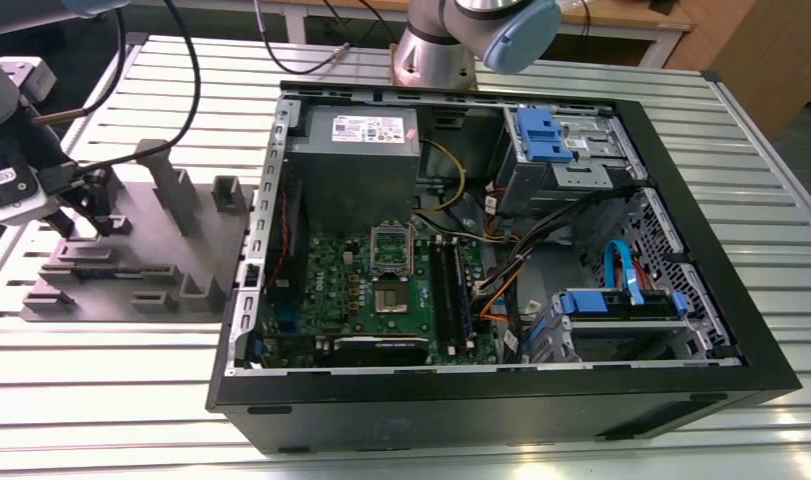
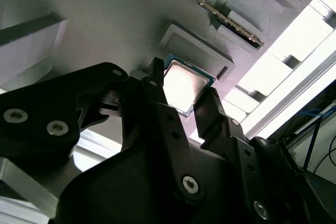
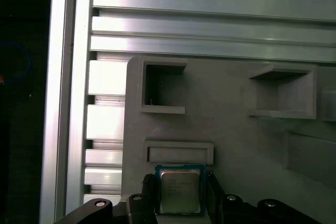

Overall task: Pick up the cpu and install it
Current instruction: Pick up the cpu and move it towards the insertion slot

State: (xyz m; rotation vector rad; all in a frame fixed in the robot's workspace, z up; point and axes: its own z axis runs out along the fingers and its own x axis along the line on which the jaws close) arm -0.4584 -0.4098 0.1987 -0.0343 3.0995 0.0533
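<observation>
The cpu (image 3: 179, 192), a small square chip with a shiny silver top and a thin green rim, lies flat on the grey holder block (image 1: 152, 250) at the exterior view's left. My gripper (image 1: 85, 222) hangs over that block with its black fingers lowered. In both wrist views the cpu (image 2: 184, 85) sits between the two fingers (image 2: 157, 93), one close on each side. The gripper (image 3: 179, 187) is closed on the chip, with no gaps between its fingers and the chip. The motherboard socket (image 1: 392, 275) inside the open computer case has its metal frame (image 1: 389, 243) lifted.
The black computer case (image 1: 512, 400) lies on its side on the slatted aluminium table (image 1: 112, 400), with a grey power-supply box (image 1: 358, 150), blue drive brackets (image 1: 545, 135) and loose cables inside. Posts and recesses (image 3: 163, 87) rise from the holder block around the gripper.
</observation>
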